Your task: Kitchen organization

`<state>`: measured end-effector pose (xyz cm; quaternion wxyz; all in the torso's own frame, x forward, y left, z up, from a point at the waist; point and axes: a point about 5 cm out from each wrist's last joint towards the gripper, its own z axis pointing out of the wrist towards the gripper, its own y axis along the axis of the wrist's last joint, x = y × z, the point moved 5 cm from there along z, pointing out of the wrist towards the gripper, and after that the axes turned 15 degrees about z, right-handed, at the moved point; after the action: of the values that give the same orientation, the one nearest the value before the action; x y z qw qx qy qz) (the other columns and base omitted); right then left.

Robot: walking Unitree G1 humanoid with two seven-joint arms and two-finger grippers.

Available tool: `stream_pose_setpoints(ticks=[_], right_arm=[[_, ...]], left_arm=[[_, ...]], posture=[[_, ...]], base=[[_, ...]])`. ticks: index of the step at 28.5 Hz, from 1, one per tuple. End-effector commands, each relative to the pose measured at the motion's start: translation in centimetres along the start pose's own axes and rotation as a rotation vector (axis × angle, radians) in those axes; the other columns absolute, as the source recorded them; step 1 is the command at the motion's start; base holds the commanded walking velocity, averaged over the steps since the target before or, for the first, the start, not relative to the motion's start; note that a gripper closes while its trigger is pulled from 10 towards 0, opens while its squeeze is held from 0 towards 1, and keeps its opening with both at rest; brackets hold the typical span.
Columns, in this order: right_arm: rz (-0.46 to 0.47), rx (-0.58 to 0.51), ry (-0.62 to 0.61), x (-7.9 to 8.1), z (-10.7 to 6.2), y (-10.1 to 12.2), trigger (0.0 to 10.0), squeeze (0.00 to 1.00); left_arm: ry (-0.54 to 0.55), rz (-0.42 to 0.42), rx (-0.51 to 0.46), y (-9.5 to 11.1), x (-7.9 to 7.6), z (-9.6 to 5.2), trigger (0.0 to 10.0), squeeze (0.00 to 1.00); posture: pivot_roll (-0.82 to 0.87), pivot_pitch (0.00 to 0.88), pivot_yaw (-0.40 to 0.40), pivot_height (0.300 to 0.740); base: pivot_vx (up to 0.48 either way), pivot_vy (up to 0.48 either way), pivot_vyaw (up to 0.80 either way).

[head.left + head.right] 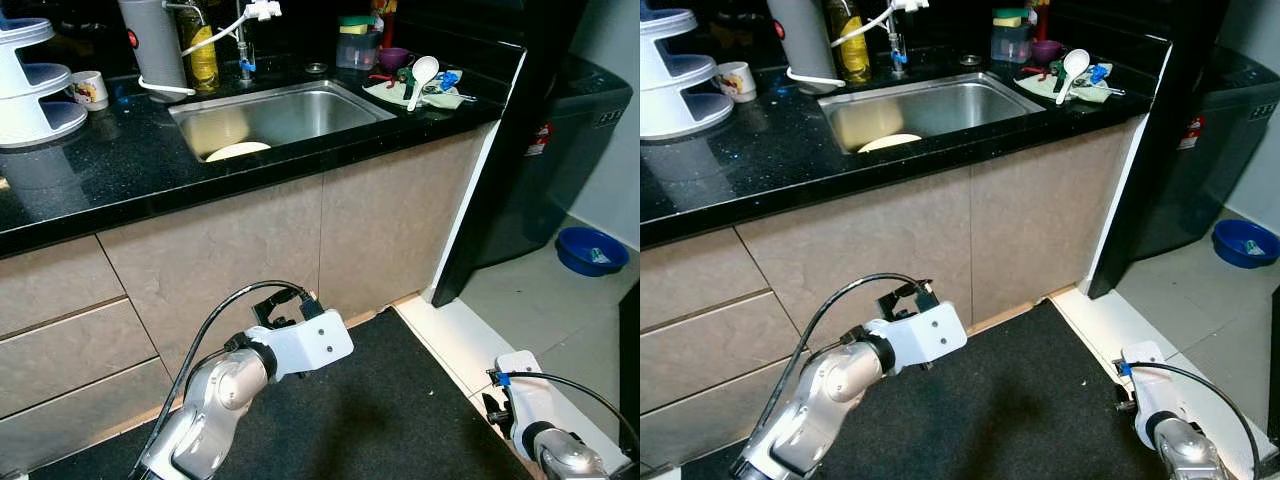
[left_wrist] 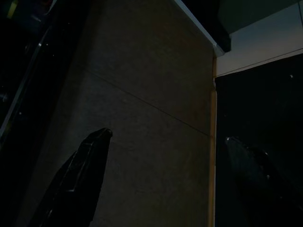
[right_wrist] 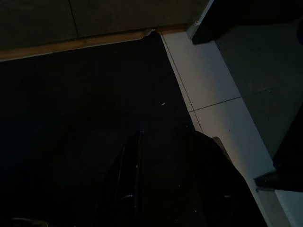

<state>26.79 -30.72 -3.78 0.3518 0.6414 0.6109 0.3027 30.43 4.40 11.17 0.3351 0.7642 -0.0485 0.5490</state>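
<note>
The left gripper has its fingers wide apart by the cabinet. Right gripper: cannot tell.

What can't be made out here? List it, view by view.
- Plate in the sink: the counter's front edge hides part of it in the eye views.
- Mug: partly hidden behind the white tiered rack.
- Items on the cloth beside the white spoon: too small to name.
- Right claw: right wrist view too dark to tell open or shut.

plate half hidden in sink
</note>
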Motion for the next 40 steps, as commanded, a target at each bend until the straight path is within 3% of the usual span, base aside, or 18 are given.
stream_pose_setpoints(ticks=[1,40], right_arm=[[0.018,-0.006,-0.003,0.24,0.1,0.01,10.0,0.0],[0.034,0.003,-0.009,0.28,0.27,0.06,10.0,0.0]], left_arm=[[-0.021,0.003,0.015,-0.65,-0.63,-0.15,10.0,0.0],[-0.021,0.002,0.017,-0.91,-0.53,-0.08,10.0,0.0]], posture=[[0.04,0.0,0.01,0.74],[0.04,0.0,-0.018,0.74]], base=[[0.0,0.0,0.0],[0.0,0.0,0.0]])
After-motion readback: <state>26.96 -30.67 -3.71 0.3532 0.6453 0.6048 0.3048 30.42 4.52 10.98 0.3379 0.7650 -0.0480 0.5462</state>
